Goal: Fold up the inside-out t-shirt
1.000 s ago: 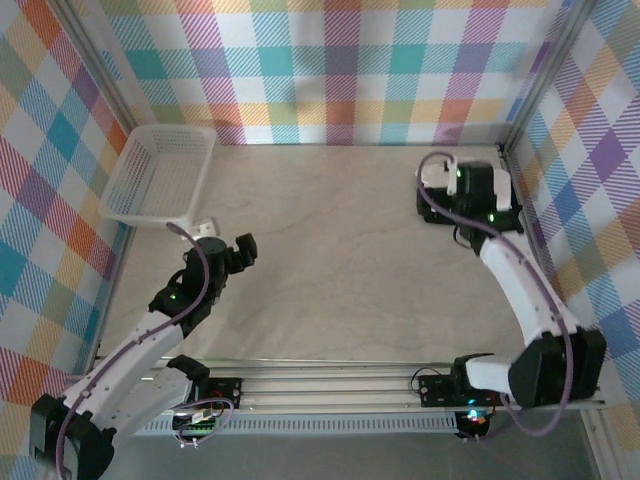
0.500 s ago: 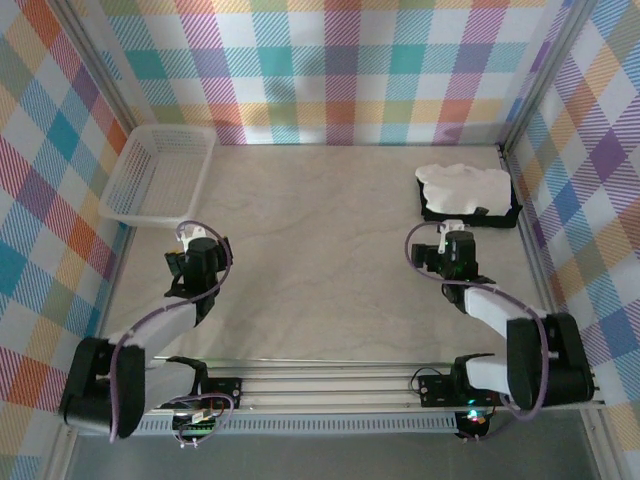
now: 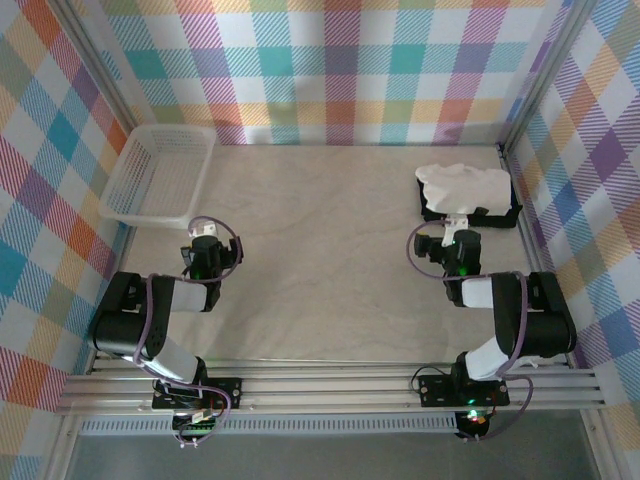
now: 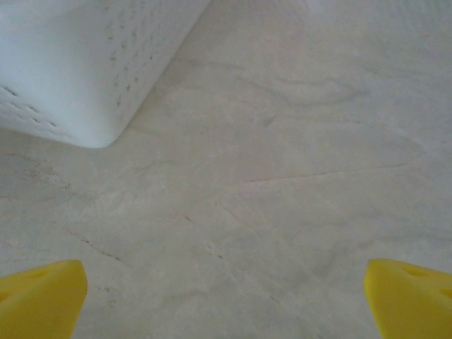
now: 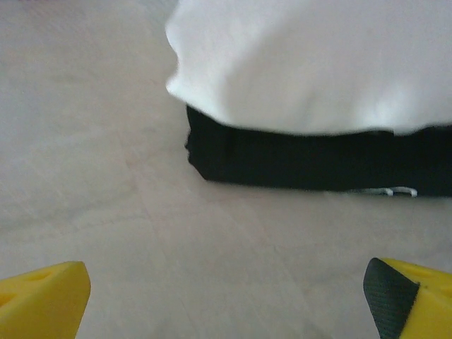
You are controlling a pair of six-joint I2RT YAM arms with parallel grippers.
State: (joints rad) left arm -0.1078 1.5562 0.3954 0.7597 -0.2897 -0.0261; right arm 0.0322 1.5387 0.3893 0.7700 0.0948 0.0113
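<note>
White thin cloth of the inside-out t-shirt (image 3: 463,183) is seen bunched in a loose heap at the far right of the surface (image 3: 330,250). It lies on top of a black folded garment (image 5: 304,159), whose near edge shows beneath it. The shirt is noted as crumpled, not laid flat, and apart from both tools.

Right tool (image 5: 226,304): yellow fingertips (image 5: 39,296) are spread wide with nothing between them. It is held low over bare surface, just short of the black garment.

Left tool (image 4: 226,304): spread wide likewise, nothing gripped. It is held over bare surface near the rounded corner of a white perforated basket (image 4: 78,70), set at the far left.
</note>
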